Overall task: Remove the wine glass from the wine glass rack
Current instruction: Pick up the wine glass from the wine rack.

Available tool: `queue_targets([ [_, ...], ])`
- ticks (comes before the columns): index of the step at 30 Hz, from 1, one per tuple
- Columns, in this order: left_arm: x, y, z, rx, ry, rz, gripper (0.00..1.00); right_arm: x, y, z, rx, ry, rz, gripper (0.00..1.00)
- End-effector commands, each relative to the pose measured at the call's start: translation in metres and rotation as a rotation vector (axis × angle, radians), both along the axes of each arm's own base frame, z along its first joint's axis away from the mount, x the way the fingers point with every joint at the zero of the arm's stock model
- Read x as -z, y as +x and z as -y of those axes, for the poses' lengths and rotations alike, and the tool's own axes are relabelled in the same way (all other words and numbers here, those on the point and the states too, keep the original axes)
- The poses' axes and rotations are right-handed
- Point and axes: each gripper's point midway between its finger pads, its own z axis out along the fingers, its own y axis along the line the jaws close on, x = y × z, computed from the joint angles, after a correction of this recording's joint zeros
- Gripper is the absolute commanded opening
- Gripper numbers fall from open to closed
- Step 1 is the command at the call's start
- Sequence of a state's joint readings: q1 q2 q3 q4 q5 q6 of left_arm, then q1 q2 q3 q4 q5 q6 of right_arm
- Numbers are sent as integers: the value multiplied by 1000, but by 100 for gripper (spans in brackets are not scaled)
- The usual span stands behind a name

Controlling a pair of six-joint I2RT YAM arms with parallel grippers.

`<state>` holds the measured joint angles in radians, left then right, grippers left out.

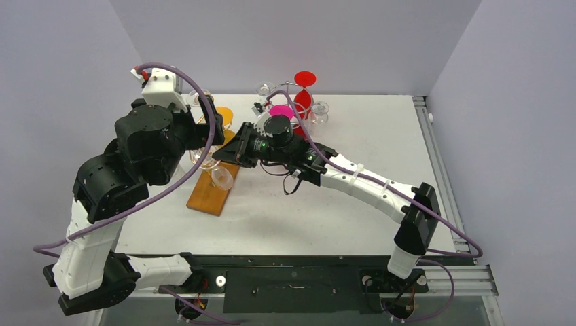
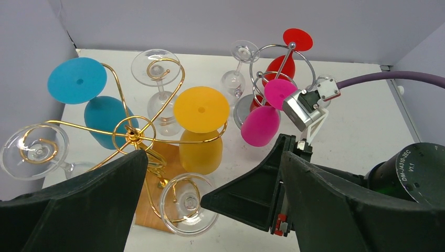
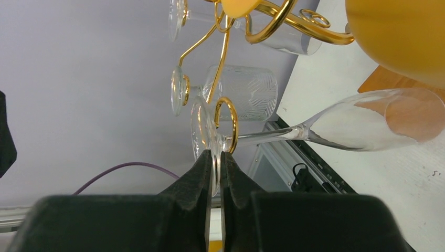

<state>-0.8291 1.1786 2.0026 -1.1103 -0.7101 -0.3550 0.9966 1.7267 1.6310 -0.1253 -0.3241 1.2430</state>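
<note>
Right arm has the glass by its foot, glass not yet off the rack.
On the table [image 1: 380,136], the gold rack [image 2: 134,136] carries the clear wine glass [image 3: 367,123] on its near hook. The right claw [image 3: 215,163] is pinched flat on the foot's rim. The stem runs sideways from the claw, through the hook, so it likely needs to slide out. The left claw [image 2: 214,157] gapes wide and empty above.

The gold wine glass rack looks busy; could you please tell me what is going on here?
The right arm's tool is shut on the rim of the foot of a clear wine glass that hangs upside down on the gold rack. The glass's stem is not yet out of its gold loop, so it has not come off the rack. The left arm's tool is open above the rack, holding nothing.
</note>
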Motion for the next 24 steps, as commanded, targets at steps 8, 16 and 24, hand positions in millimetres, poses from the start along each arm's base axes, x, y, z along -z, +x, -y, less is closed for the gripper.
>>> queue_targets([
  [8,-12,3,0,-14,-37,37,96,-69,-21,6,-45,174,81,0],
  [16,-11,2,-1,-15,-39,36,96,-73,-32,-3,-81,185,78,0],
  [24,-12,1,-2,-16,-44,38,96,-73,-31,-12,-92,189,76,0],
])
